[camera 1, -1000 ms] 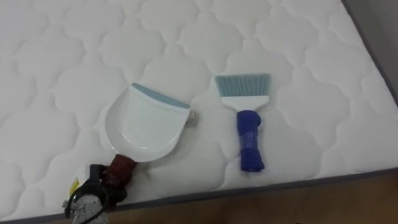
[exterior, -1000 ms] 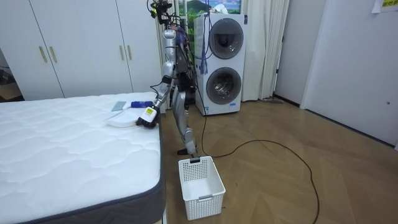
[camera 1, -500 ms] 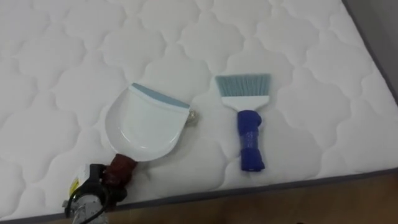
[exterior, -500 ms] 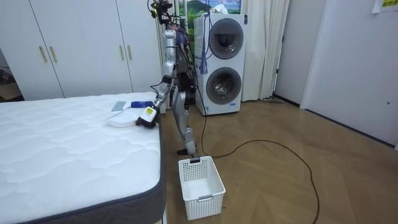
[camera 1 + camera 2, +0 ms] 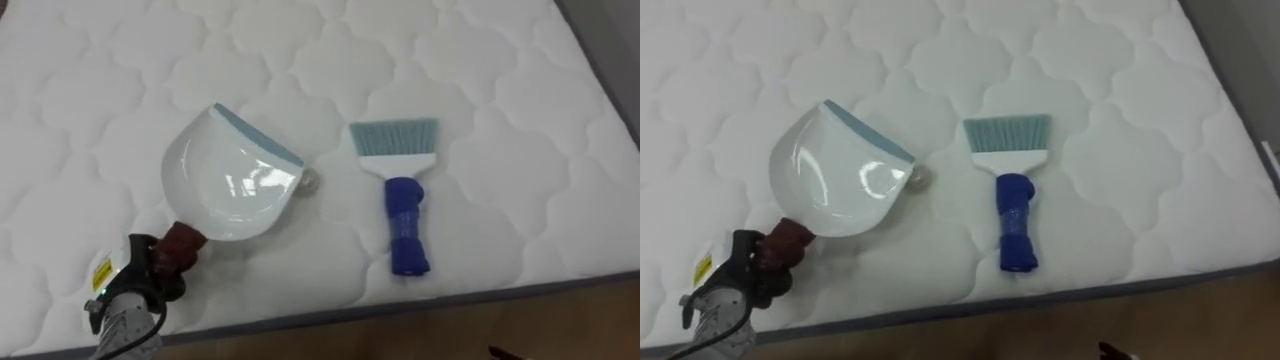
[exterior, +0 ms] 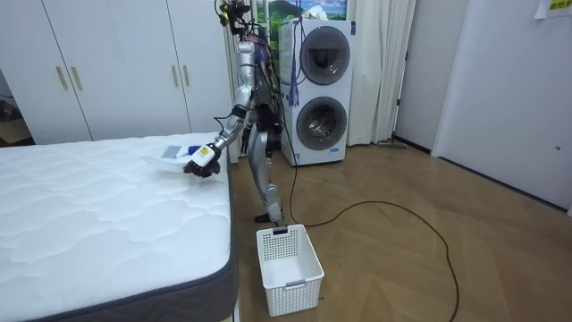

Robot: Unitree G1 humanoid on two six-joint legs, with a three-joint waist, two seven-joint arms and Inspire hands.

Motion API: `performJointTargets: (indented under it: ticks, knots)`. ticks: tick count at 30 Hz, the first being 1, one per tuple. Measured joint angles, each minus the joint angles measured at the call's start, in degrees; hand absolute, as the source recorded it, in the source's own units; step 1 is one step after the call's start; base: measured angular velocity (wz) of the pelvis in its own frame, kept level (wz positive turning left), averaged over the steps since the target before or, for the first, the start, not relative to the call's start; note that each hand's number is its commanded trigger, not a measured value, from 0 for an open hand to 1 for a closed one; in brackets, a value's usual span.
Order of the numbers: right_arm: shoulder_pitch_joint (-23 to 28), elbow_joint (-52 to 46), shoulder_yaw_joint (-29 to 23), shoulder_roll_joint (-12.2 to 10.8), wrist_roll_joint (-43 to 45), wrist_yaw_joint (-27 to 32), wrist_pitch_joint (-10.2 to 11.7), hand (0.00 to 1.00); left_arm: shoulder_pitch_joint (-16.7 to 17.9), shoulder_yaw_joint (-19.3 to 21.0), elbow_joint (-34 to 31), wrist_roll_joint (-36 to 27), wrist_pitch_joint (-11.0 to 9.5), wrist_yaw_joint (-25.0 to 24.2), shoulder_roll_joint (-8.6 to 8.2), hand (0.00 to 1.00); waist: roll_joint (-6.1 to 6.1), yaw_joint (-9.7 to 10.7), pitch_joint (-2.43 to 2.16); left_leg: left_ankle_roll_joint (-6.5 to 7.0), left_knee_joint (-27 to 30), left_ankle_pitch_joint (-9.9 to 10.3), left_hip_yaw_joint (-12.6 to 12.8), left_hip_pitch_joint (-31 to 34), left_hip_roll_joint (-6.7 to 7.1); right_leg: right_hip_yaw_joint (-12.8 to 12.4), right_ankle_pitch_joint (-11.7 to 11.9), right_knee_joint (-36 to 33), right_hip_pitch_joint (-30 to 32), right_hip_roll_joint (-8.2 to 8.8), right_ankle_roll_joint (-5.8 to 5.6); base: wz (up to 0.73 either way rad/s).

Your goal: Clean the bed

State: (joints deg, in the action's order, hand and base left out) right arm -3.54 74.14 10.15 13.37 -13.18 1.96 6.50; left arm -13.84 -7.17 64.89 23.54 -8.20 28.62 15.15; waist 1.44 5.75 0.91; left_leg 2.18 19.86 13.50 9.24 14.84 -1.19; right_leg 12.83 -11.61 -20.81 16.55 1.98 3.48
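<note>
Left hand (image 5: pixel 143 272), lower left, clenched round dustpan (image 5: pixel 232 185) handle. Brush (image 5: pixel 402 205) lies right of dustpan on bed (image 5: pixel 500 90), axis up-down, handle toward lower edge: likely right arm's reach.

The left hand (image 5: pixel 140 285) comes in at the near left, its fingers curled tight round the dark red dustpan handle (image 5: pixel 181 244). The back of the hand is turned up toward the head, and the wrist and forearm run off at the lower left corner. In the room view the robot stands upright on straight legs. Its left arm reaches out from the shoulder toward that view's left, bent at the elbow — the forearm slopes down, so the hand (image 6: pixel 200 162) sits lower than the elbow.
</note>
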Motion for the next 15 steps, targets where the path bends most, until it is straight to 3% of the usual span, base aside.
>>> performJointTargets:
  ticks: [2, 8, 15]
  knots:
    - [-0.1, 0.1, -0.3, 0.1, -0.5, 0.5, 0.5, 0.0, 0.6, 0.0, -0.1, 0.0, -1.0, 0.0, 0.08, 1.0, 0.01, 0.1, 0.02, 0.0, 0.0, 0.0, 0.0, 0.0, 0.01, 0.1, 0.0, 0.0, 0.0, 0.03, 0.0, 0.0]
    - [-0.7, -0.2, -6.3, 0.3, -3.2, 2.5, 1.7, 0.0, 1.6, -0.9, -1.6, -0.4, -1.4, 0.1, 0.64, 1.0, 0.04, 0.1, 0.15, 0.18, -0.4, -0.2, 0.2, 0.3, 0.18, 0.0, 0.0, -0.1, 0.4, 0.21, -0.01, -0.01]
    - [-2.6, -2.6, -10.0, 0.9, -9.8, 8.2, 3.6, 0.0, 5.0, -2.5, -5.2, -0.3, -2.8, -0.2, 1.0, 1.0, -0.04, 0.2, 0.21, 0.21, -0.7, -0.3, 0.9, 0.6, 0.27, -0.2, 0.0, 0.1, 1.0, 0.27, -0.05, -0.02]
